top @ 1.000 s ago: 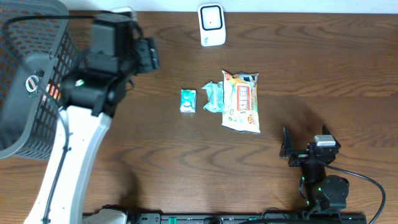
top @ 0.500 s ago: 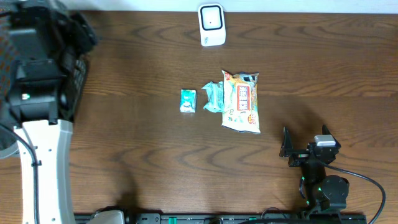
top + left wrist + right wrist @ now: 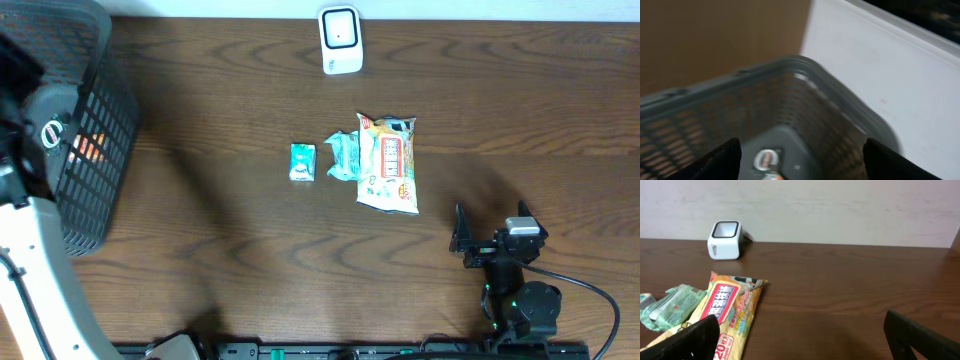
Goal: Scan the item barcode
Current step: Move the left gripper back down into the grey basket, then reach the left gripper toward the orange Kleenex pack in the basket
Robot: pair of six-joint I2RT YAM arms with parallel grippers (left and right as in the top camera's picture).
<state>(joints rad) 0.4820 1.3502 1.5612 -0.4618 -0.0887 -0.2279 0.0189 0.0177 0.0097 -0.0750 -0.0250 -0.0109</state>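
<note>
A white barcode scanner [image 3: 340, 40] stands at the table's far edge, also in the right wrist view [image 3: 724, 240]. Mid-table lie a yellow wipes pack [image 3: 388, 163], a crumpled green packet [image 3: 343, 156] and a small teal box [image 3: 302, 161]. My left gripper [image 3: 802, 162] hangs open and empty over the black mesh basket [image 3: 790, 95] at the far left. Near the front right edge my right gripper [image 3: 488, 238] hovers above the table, open and empty [image 3: 802, 340], with the wipes pack [image 3: 722, 312] just left of it.
The basket [image 3: 75, 190] fills the left end of the table, with something orange [image 3: 90, 148] showing through its mesh and a round label [image 3: 766, 160] on a grey part inside. A pale wall runs behind the scanner. The left arm's white link [image 3: 30, 270] crosses the front left.
My left arm has swung left, from beside the basket to over it at the frame's edge. The right arm and the items on the table have not moved.
</note>
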